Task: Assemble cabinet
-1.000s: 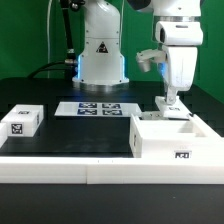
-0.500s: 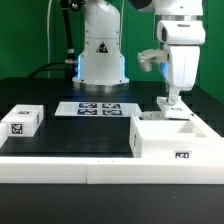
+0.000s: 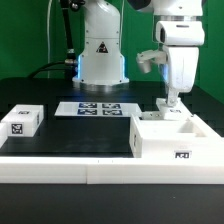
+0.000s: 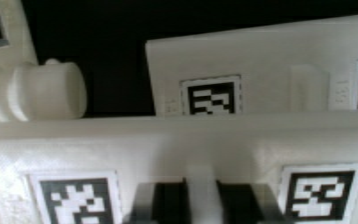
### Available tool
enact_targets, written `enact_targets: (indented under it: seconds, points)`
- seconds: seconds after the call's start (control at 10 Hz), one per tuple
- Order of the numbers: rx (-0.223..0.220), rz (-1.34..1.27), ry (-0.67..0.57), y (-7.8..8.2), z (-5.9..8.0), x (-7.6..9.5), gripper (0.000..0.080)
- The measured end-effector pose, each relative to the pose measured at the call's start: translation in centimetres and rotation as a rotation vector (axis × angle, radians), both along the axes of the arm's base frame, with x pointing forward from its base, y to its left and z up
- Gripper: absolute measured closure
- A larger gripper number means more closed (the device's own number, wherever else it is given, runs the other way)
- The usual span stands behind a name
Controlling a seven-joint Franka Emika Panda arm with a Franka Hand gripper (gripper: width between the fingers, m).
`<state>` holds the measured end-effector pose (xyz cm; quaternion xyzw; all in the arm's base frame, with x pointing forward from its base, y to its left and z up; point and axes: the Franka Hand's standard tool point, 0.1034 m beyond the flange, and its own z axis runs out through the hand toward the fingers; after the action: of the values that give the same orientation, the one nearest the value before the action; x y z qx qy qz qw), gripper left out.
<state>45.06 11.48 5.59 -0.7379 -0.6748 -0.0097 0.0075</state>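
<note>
Where end effector point(image 3: 172, 102) hangs by cabinet point(image 3: 160, 143), fingertips blend into white, grip unclear

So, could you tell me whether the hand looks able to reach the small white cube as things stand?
Probably yes: the small white cube sits alone with nothing on it, and only the flat marker board lies between it and the hand over by the cabinet.
</note>
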Motion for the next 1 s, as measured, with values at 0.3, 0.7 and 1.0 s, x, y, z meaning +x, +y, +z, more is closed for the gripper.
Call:
enact_targets:
  seconds: [0.3, 0.7, 1.0]
  points:
    - [-0.001, 0.0, 0.0, -0.01, 0.08, 0.07, 0.073]
    - [-0.007, -0.002, 0.009, -0.22, 0.23, 0.09, 0.0729]
    - [-0.007, -0.002, 0.012, -0.22, 0.09, -0.01, 0.0729]
